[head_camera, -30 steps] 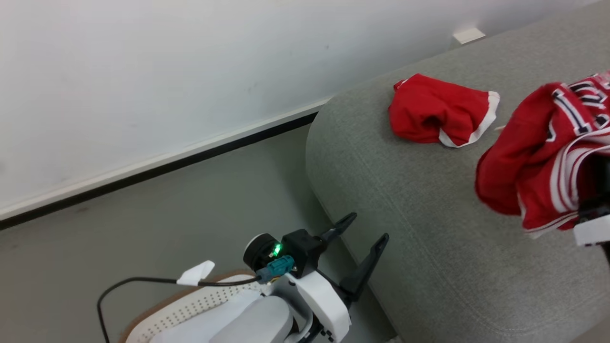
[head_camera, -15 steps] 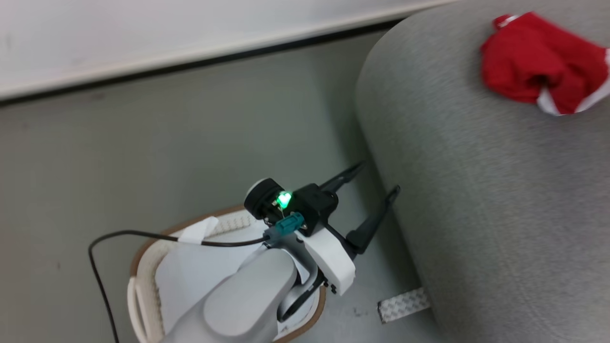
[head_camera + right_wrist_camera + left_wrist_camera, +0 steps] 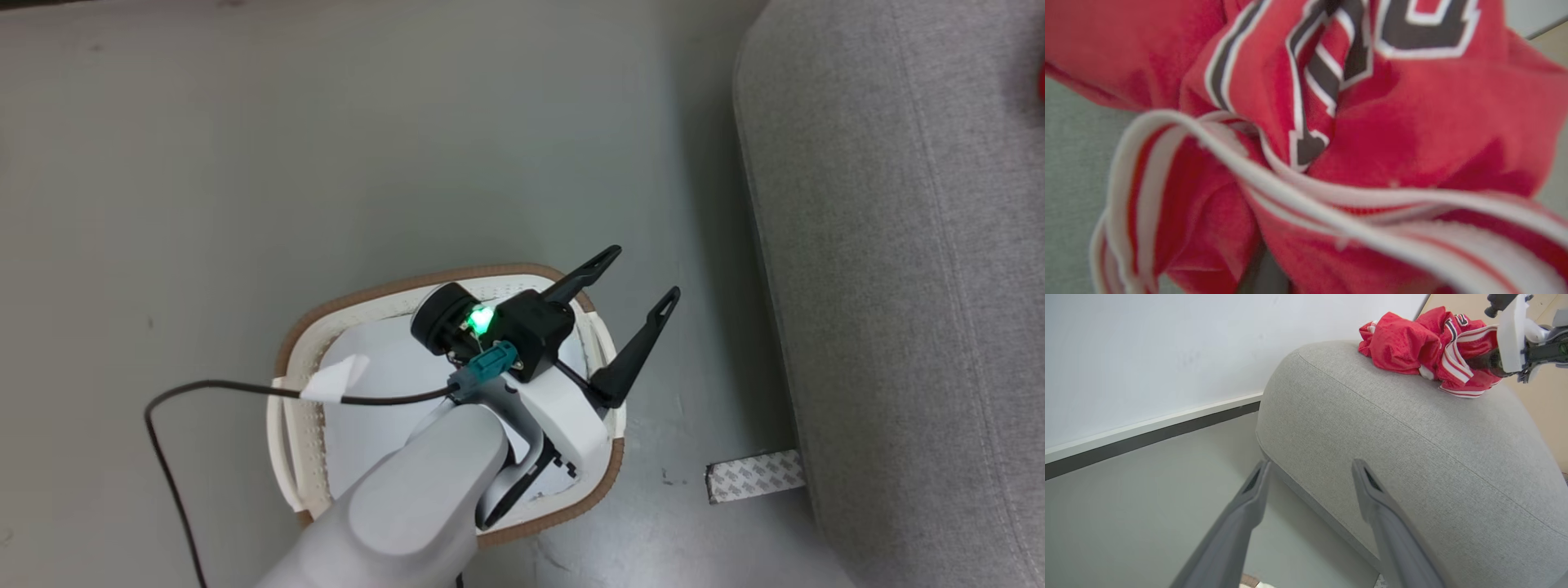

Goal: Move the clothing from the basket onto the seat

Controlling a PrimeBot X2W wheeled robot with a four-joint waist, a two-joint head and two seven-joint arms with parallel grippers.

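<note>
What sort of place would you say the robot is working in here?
Probably a home-style room, perhaps a test mock-up: a large grey sofa with red clothing on it, a laundry basket on a smooth grey floor, and a plain white wall with a dark skirting.

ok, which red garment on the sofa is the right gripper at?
The striped garment with black lettering, bunched around the right gripper; the plain red garment beside it lies free.

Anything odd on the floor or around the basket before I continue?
One thing: a white patterned strip lies on the floor at the seat's foot, right of the basket. It looks like stray tape. Nothing else stands out.
</note>
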